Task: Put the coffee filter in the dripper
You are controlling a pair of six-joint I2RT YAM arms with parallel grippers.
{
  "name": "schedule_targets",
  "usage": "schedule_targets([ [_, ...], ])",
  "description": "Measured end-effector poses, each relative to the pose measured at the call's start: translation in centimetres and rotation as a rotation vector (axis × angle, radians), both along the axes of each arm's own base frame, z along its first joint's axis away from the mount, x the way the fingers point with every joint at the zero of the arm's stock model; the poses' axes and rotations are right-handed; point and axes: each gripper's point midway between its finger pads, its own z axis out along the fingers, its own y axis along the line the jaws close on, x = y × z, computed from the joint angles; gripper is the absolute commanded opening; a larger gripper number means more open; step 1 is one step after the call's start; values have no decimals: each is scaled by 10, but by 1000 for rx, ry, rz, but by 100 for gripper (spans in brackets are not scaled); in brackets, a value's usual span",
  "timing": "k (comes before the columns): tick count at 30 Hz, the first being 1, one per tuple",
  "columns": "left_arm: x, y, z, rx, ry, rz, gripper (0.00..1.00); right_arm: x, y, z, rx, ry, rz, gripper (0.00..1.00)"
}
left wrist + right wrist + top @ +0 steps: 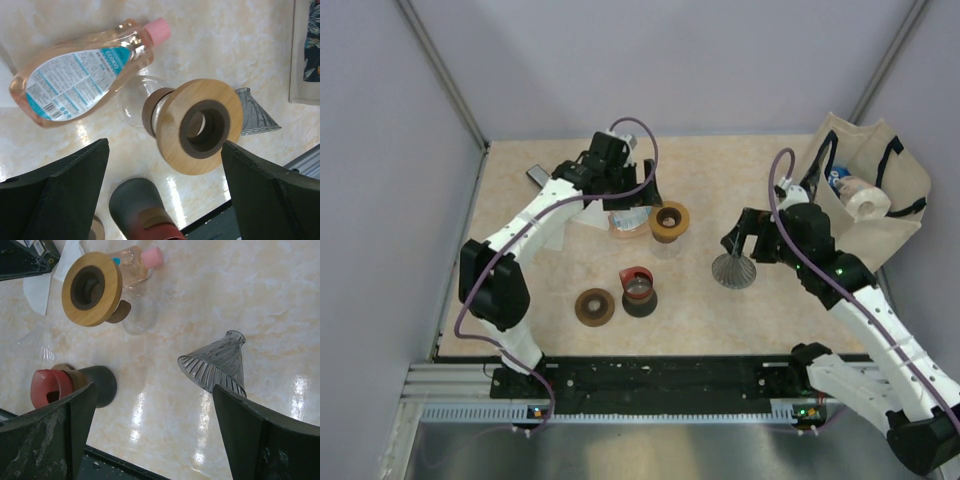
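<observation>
The left arm's fingers [55,190] are spread wide and hold nothing. They hang over a clear glass carafe with a round wooden collar [200,125], without touching it. The right arm's fingers [45,435] are just as wide and also empty, held well above a ribbed grey glass cone dripper [215,365].

The dripper has nothing in it and rests on the pale marbled tabletop [210,285], well apart from the carafe. Whether it stands on its wide rim or lies tipped I cannot tell. The white paper coffee filter [37,292] lies flat on the tabletop just beyond the carafe, near the left arm and away from the dripper.

The carafe looks empty. Beside it a clear pinkish plastic bottle with a pink cap and teal label [80,75] lies on its side, its cap end close to the glass. Nearer the arm bases are a dark cylinder with a red lid [95,385] and, apart from it, a brown wooden ring [594,306]. At the back right a beige canvas tote with black handles [895,235] holds a white paper roll [868,200].
</observation>
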Motion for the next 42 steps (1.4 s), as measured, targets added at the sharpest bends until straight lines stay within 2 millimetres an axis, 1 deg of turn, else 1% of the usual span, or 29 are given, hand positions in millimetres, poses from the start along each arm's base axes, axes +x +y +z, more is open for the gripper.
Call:
schedule_targets([
  [3, -5, 14, -9, 6, 17, 21, 99, 4, 3, -8, -20, 20, 20, 98],
  [4, -8, 19, -19, 18, 30, 30, 99, 5, 3, -11, -28, 26, 22, 98],
  [7, -29, 43, -20, 36, 7, 77, 99, 6, 0, -17, -59, 31, 17, 98],
  [9, -43, 58, -14, 39, -32, 112, 99, 6, -5, -23, -86, 32, 11, 98],
  [11, -54, 74, -1, 34, -99, 163, 99, 4, -10, -32, -121, 38, 9, 95],
  [14, -67, 95, 18, 18, -204, 239, 99, 1, -18, -50, -186, 45, 20, 89],
  [16, -74, 110, 28, 10, -272, 295, 99, -3, -23, -65, -238, 56, 46, 86],
  [18, -80, 125, 29, 19, -319, 345, 99, -6, -25, -75, -279, 61, 82, 81],
  [19, -83, 132, 28, 27, -337, 370, 99, -4, -24, -78, -298, 41, 111, 81],
  [23, -93, 152, 16, 65, -367, 434, 99, -1, -20, -85, -362, -62, 218, 78],
  [27, -99, 162, 13, 75, -394, 456, 99, 1, -24, -93, -442, -103, 275, 73],
  [28, -100, 164, 14, 76, -404, 461, 99, 2, -24, -93, -456, -111, 286, 70],
  [32, -102, 167, 24, 66, -448, 466, 99, 6, -23, -98, -511, -138, 348, 67],
  [35, -103, 166, 24, 59, -471, 446, 99, 7, -23, -113, -555, -112, 395, 66],
  [42, -107, 161, 16, 50, -468, 403, 99, 9, -26, -138, -614, -86, 445, 64],
])
